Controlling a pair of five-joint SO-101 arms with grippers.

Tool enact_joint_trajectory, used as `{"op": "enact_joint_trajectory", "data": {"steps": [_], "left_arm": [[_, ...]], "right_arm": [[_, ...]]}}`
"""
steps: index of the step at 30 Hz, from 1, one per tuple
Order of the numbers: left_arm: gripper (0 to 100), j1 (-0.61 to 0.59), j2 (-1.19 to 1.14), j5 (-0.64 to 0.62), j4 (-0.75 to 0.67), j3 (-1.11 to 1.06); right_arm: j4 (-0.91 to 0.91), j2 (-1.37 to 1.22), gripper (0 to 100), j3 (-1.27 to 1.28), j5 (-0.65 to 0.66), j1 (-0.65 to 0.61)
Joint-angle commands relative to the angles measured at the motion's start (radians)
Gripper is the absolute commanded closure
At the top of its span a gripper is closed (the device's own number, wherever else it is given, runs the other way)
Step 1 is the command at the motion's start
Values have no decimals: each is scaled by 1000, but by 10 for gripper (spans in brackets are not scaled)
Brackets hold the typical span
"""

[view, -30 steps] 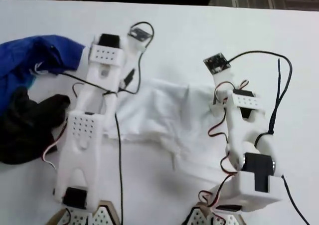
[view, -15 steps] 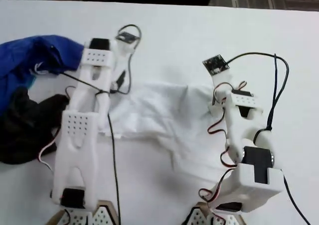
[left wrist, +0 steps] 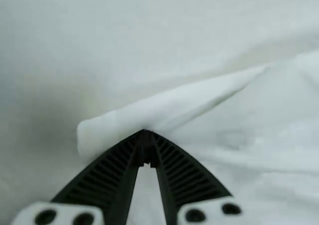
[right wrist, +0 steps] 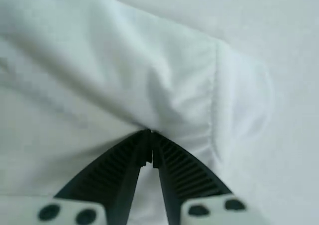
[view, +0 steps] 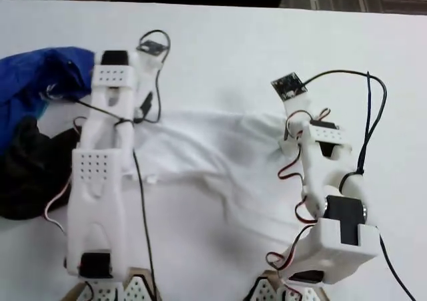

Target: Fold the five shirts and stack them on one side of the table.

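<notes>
Left tool (left wrist: 145, 144) pulled white shirt (view: 213, 155) leftward; right tool (right wrist: 148, 141) clamps it.

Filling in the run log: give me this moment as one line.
left gripper: shut on white shirt | right gripper: shut on white shirt | blue shirt, black shirt: heaped, unfolded

Bright, even light washes my table (view: 267, 34) pale; only faint, soft shadows lie along the white shirt (view: 213, 147) folds.
</notes>
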State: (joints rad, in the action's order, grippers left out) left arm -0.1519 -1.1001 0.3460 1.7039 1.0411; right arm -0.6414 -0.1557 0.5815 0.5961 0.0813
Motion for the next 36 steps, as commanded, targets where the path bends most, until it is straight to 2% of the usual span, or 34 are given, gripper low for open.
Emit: {"op": "enact_joint_trajectory", "data": {"steps": [1, 7, 13, 17, 19, 23, 30, 36], "left_arm": [[976, -92, 0, 12, -9, -1], [976, -44, 41, 15, 32, 1], [976, 57, 187, 11, 81, -7], [976, 66, 353, 12, 84, -88], [976, 74, 453, 15, 84, -196], [976, 84, 620, 51, 57, -501], [976, 68, 776, 80, -201, -1026], [976, 52, 789, 81, -327, -1259]], "right_arm": [[18, -5, 977, -14, -11, 12], [-1, 38, 977, -38, -11, 2], [-137, 260, 977, -94, -11, -7], [-291, 415, 977, -87, -5, -7], [-354, 496, 977, -78, -5, -8], [-367, 628, 977, 68, -2, -61], [-259, 754, 977, 430, 0, -202], [-246, 779, 977, 592, 117, -183]]}}
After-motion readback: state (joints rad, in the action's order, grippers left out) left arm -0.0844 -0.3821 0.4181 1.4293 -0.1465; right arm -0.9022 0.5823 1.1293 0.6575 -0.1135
